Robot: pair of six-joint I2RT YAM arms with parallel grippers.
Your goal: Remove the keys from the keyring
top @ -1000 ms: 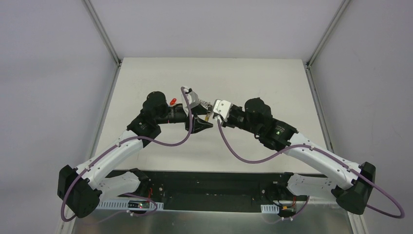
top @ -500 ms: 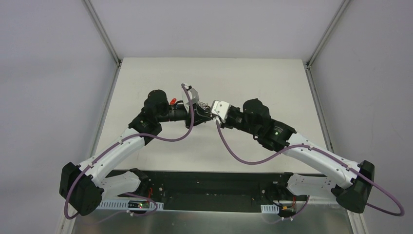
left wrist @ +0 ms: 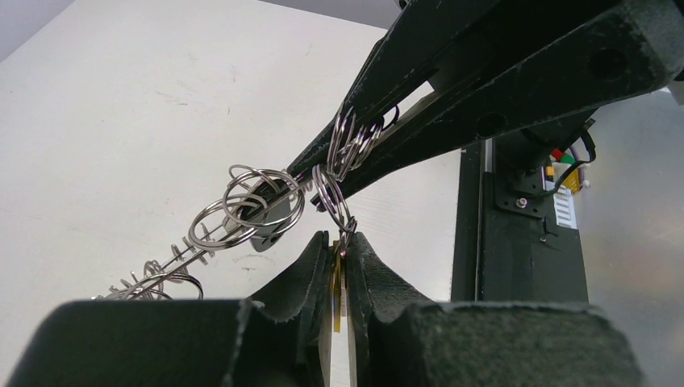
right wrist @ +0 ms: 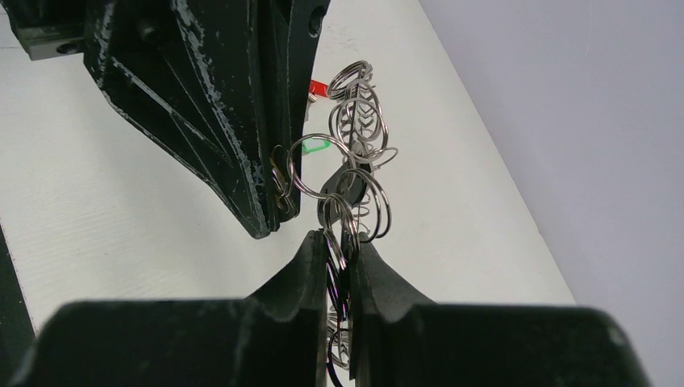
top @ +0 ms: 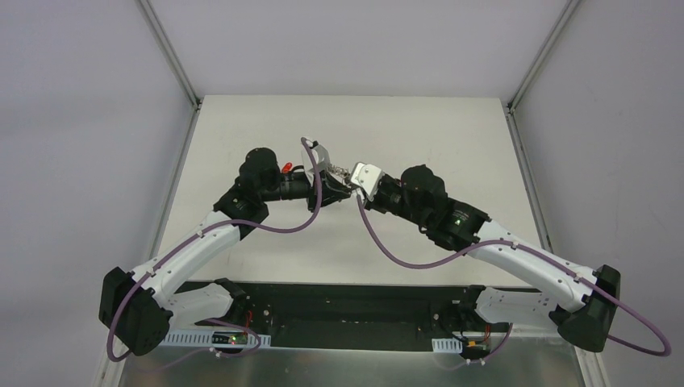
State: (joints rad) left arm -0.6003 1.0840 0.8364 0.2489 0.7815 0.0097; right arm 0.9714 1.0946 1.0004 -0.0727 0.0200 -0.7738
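Both grippers meet above the middle of the table. My left gripper [top: 337, 187] [left wrist: 339, 240] is shut on a key with a yellow tag [left wrist: 336, 278] that hangs from a small split ring [left wrist: 332, 193]. My right gripper [top: 352, 177] [right wrist: 339, 240] is shut on the keyring [right wrist: 355, 189] and holds it in the air, edge-on. The keyring [left wrist: 242, 211] runs as a line of wire loops from lower left up to the right gripper's black fingers [left wrist: 484, 89]. A green tag [right wrist: 314, 147] and a red tag [right wrist: 320, 87] show behind the ring; the red tag [top: 286, 168] also shows beside the left wrist. No blue tag is in view.
The white table [top: 435, 137] lies under both grippers. Grey walls stand close on both sides. The black base rail [top: 339, 302] and purple cables [top: 387, 242] run along the near edge. The left gripper's black fingers [right wrist: 202, 105] fill the upper left of the right wrist view.
The left gripper has closed, so its lower black finger no longer sticks out below the ring. The right gripper has stayed in place. Both are now shut.
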